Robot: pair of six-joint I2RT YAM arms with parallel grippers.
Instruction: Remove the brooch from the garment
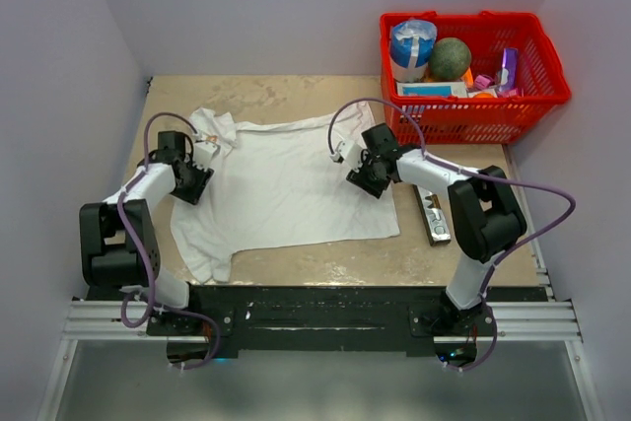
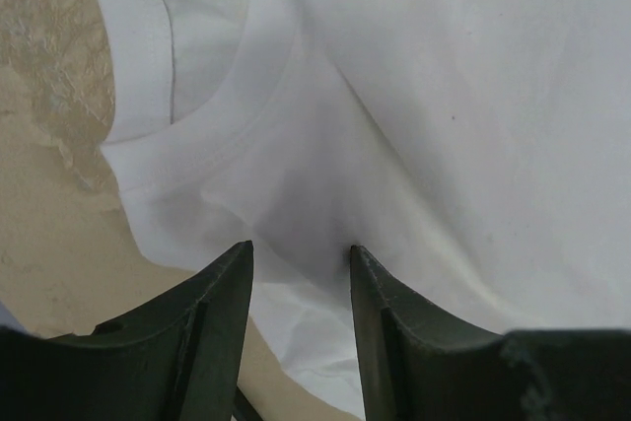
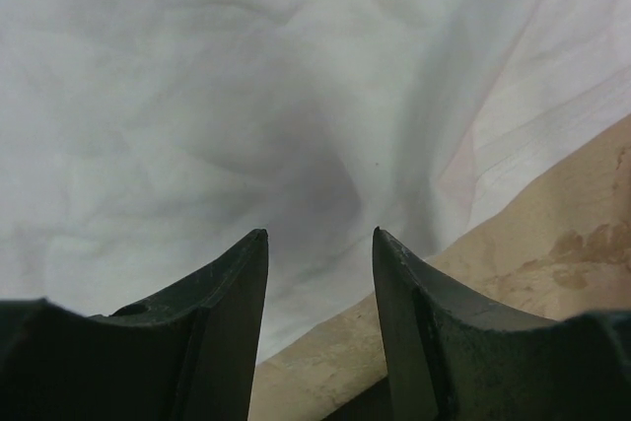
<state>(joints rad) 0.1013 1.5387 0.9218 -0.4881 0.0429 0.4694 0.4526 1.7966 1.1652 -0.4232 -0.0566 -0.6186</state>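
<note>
Beige table (image 1: 296, 268) inside pale walls carries the garment (image 1: 286, 184), spread flat from the left side to right of centre. The brooch shows in none of the views, so where it sits on the cloth cannot be told; that is the first risk, since both arms may be working a spot well apart from the pin. At the left, the left gripper (image 2: 301, 255) has its fingers apart with their tips down on the cloth just below the collar (image 2: 212, 140), a shaded pucker between them. If they pinch there they may catch only one loose layer, or drag the neck into a bunch that buries the brooch. At the right, the right gripper (image 3: 320, 236) also has its fingers spread, tips at the shirt's right edge where bare table shows beside the hem. A grip so near the border could slip off, or the tips could scrape the table instead of taking cloth. If both pull at once, the soft shirt may slide or wrinkle rather than go taut. Near the right arm a silver bar (image 1: 434, 212) lies on the table. At the far right a red basket (image 1: 473, 120) holds a blue-and-white roll (image 1: 412, 46), a green ball (image 1: 450, 58), a purple pack (image 1: 509, 64) and smaller bits too small to name.
</note>
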